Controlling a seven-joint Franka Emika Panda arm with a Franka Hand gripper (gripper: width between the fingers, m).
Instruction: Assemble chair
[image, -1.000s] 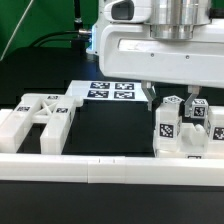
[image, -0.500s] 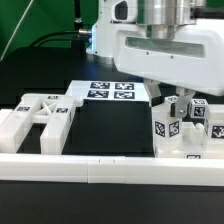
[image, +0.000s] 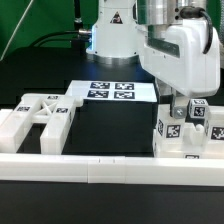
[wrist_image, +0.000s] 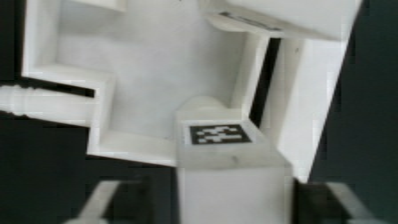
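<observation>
The chair's white parts lie in two groups. A flat slotted panel (image: 42, 120) rests at the exterior view's left. A cluster of square legs and blocks with tag markers (image: 185, 128) stands at the right. My gripper (image: 181, 106) hangs directly over that cluster. In the wrist view a white square leg with a tag (wrist_image: 217, 135) runs between my fingers (wrist_image: 107, 203). A dark gap shows on each side of it, so the gripper (wrist_image: 217, 208) is open around the leg and not touching it. A larger white chair panel (wrist_image: 143, 80) lies behind the leg.
The marker board (image: 110, 90) lies flat at the back centre. A long plain white rail (image: 100, 170) runs along the front edge. The white robot base (image: 112, 30) stands behind. Black table (image: 110, 130) shows between the two groups of parts.
The gripper has moved only slightly, staying over the right cluster. The hand has turned on the way. The square leg at the gripper has turned; the other parts have not moved.
</observation>
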